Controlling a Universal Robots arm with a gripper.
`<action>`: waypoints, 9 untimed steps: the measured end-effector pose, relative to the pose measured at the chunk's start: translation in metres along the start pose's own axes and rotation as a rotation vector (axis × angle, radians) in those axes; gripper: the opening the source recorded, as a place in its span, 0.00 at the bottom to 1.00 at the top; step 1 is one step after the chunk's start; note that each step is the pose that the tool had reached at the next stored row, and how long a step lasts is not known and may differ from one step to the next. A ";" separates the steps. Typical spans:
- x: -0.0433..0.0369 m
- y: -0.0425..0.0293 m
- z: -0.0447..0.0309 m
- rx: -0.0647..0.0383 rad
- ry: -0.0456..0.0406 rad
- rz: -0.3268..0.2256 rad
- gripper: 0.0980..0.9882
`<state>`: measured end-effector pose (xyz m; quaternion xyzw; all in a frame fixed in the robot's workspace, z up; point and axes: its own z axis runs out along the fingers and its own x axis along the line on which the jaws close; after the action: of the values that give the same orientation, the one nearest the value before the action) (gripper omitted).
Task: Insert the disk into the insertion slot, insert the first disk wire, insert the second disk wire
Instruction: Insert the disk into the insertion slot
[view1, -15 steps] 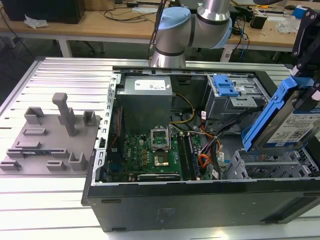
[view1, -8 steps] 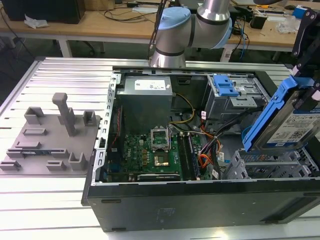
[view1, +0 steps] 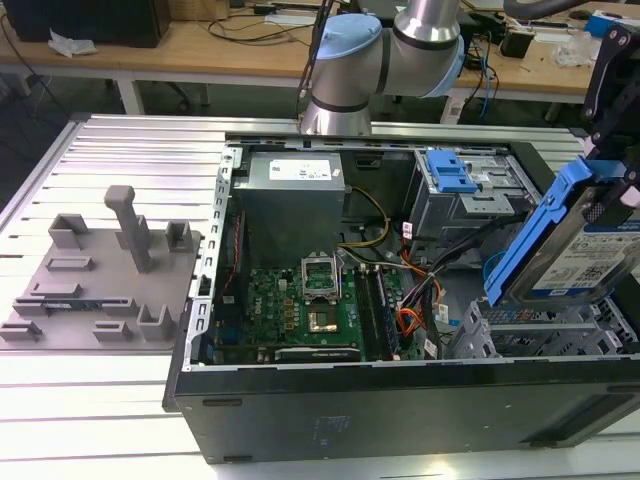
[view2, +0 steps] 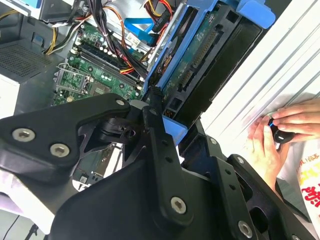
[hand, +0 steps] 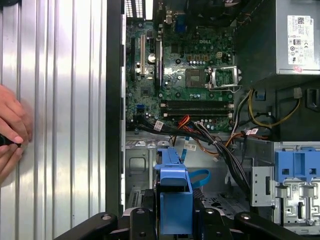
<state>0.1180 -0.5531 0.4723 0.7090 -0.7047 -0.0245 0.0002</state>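
Note:
The disk (view1: 585, 255), silver with a white label in a blue carrier, hangs tilted at the exterior view's right. It is above the insertion slot (view1: 530, 335), a grey perforated cage in the computer case. My gripper (view1: 612, 165) is shut on the disk's upper end. In both wrist views the black fingers (view2: 160, 145) clamp the blue carrier (hand: 175, 200). The first disk wire (hand: 192, 131), an orange and black bundle, lies loose beside the motherboard. Just beyond the disk's lower edge the second disk wire (hand: 200, 177) forms a blue loop.
The open case holds a motherboard (view1: 310, 300), a grey power supply (view1: 295, 175) and a larger cage with a blue latch (view1: 450, 170). A grey fixture plate (view1: 100, 280) lies at the exterior view's left. A person's hands (view2: 280, 130) rest on the ribbed table beside the case.

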 end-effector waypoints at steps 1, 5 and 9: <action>0.0001 0.0000 0.0004 0.000 0.0000 0.000 0.30; 0.0007 -0.0001 0.0024 0.000 -0.0001 0.003 0.30; 0.0009 -0.0012 0.0045 -0.001 -0.0002 0.004 0.30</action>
<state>0.1190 -0.5538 0.4677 0.7078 -0.7060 -0.0250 0.0007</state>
